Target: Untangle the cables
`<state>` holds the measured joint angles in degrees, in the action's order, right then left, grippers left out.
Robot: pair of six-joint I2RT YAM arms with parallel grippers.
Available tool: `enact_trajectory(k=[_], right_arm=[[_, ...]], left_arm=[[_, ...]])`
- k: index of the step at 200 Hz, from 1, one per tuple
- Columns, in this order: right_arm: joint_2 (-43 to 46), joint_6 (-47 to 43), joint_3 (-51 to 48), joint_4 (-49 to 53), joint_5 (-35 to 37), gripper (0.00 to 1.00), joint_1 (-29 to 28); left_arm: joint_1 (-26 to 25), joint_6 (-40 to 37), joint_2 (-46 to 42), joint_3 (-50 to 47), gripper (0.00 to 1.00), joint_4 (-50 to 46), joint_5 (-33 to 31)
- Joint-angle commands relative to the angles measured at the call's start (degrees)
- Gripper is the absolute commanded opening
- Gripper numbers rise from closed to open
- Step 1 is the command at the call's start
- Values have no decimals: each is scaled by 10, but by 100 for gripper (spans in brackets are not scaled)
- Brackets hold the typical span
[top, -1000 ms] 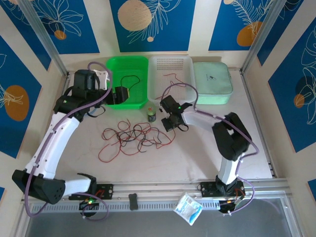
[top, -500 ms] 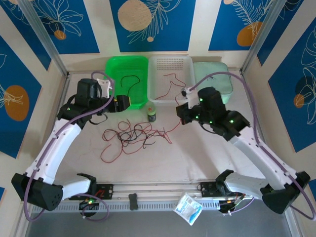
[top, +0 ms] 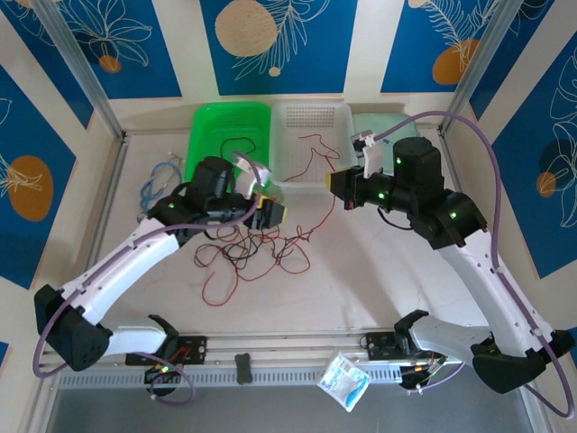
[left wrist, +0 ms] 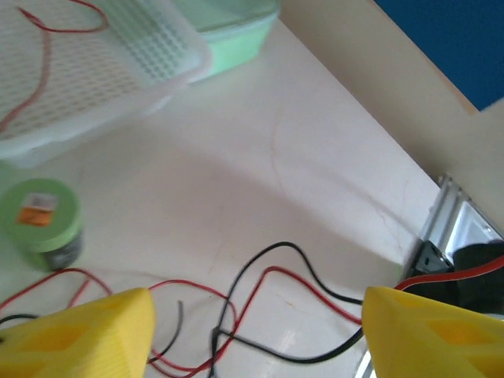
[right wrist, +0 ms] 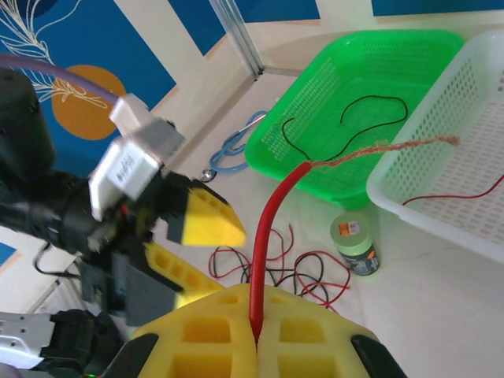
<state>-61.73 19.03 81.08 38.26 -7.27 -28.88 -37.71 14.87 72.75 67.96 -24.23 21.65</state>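
Cables (top: 257,245), red and black, lie in a loose tangle near the middle of the table (top: 379,271), a little toward 9 o'clock when the arm bases are taken as 6. The left gripper (top: 270,214) hangs over the tangle's 12 o'clock edge. In its wrist view the two yellow fingers (left wrist: 87,335) stand wide apart with nothing between them, and red and black strands cross the table below the gap. The right gripper (right wrist: 256,346) is at about 1 o'clock from the tangle, in front of the white basket (top: 297,117). Its yellow fingers are pressed together on one red cable (right wrist: 272,228), which rises from the pinch and ends in bare, frayed copper strands. A green basket (top: 206,135) at 11 o'clock holds a black cable (top: 236,144), and the white basket at 12 o'clock holds a loose red strand (top: 315,149). A small green-lidded jar (right wrist: 354,240) stands just in front of the baskets, near the tangle. A blue stethoscope (top: 158,180) lies at 10 o'clock.
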Motion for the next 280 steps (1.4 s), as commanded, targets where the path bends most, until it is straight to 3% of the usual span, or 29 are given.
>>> enact_trajectory(k=[1,31,62,77,112,155,180,208,252,267,280], right_arm=[[-1,21,21,16,-55,0,16],[-4,28,29,21,-78,0,29],[-11,46,38,31,-78,0,41],[-15,55,39,33,-77,0,44],[-19,68,43,38,-71,0,45],[-15,74,51,48,-65,0,45],[-14,76,57,54,-65,0,45],[-13,78,60,59,-70,0,45],[-11,83,60,58,-82,0,44],[-7,85,59,59,-85,0,43],[-3,86,59,60,-88,0,43]], left_arm=[[-18,-43,23,-16,58,56,-33],[-36,-61,27,-45,37,100,-73],[-46,-70,-38,-99,28,126,-136],[-56,-89,-81,-130,29,130,-149],[-87,-127,-136,-168,45,115,-121],[-120,-160,-109,-171,68,107,-108],[-134,-177,-81,-160,72,116,-120],[-141,-182,-54,-151,72,142,-145],[-142,-195,-21,-142,62,185,-212],[-141,-199,-11,-139,54,197,-219],[-141,-200,-5,-138,42,205,-221]])
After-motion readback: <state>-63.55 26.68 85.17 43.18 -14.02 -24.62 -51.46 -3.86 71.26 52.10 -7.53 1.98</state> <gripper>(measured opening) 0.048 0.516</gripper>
